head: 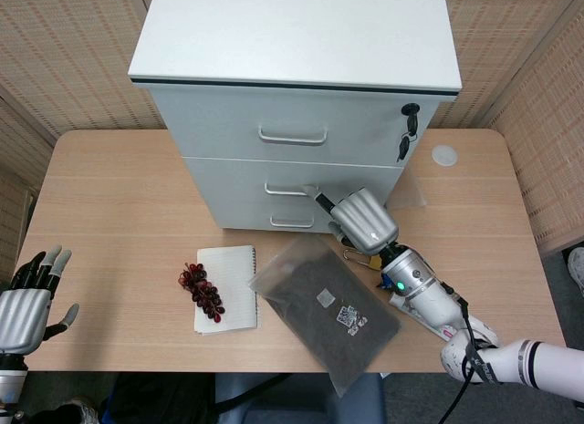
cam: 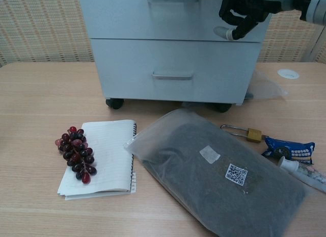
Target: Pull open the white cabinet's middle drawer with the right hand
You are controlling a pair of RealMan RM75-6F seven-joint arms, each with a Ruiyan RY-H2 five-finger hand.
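White cabinet [head: 292, 105] stands at the 12 o'clock end of the wooden table [head: 109, 196], on small black wheels, all drawers closed. Its middle drawer [head: 292, 180] carries a handle [head: 290, 189] at centre; keys [head: 404, 143] hang from the lock at the top drawer's right edge.

Grey clear bag [head: 326, 307] lies at 6 o'clock of the cabinet, directly before the lower drawers. A lined notebook [head: 226, 288] lies at its 9 o'clock, with a bunch of dark red grapes [head: 202, 291] on the notebook's left edge. At the bag's 3 o'clock sit a brass padlock [cam: 246, 132], a blue packet [cam: 289, 150] and a small tube [cam: 300, 173].

Right hand [head: 362, 220] is raised in front of the middle drawer, at 3 o'clock of the handle, fingers curled inward, one fingertip near the handle; contact cannot be confirmed. It holds nothing.

Left hand [head: 29, 300] hovers above the table's 8 o'clock edge, fingers spread, empty.
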